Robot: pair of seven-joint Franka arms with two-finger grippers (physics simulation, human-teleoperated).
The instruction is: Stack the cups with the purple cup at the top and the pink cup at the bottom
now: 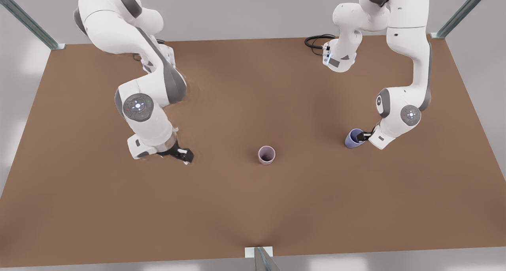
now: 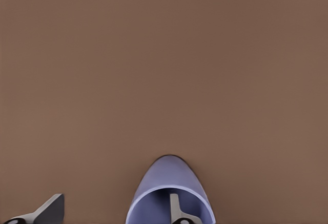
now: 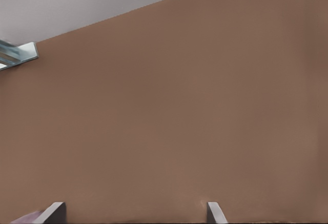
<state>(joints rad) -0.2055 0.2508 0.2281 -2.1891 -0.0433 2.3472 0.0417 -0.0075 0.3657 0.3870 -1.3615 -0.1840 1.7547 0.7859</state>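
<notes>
The left tool [image 1: 363, 136] sits at the purple cup [image 1: 354, 138] on the front view's right, one finger [image 2: 177, 211] inside the cup and the other [image 2: 48, 211] well outside its wall. The jaws are spread with a gap left to the outer finger, so the wall is straddled, not yet pinched. The cup appears upright; whether it rests on the bench [image 1: 253, 207] or is partly lifted cannot be told.

To do this step well, the left tool should probably close squarely on the wall, deep enough below the rim that the cup does not swing, then lift straight before carrying it across. The pink cup [image 1: 267, 155] stands upright and alone near the bench's middle, well apart from both tools, mouth free to receive the other.

The left arm is folded low, wrist angled down toward the cup. The right tool [image 1: 182, 154] waits low over bare bench on the front view's left, fingers [image 3: 215, 212] parted and empty.
</notes>
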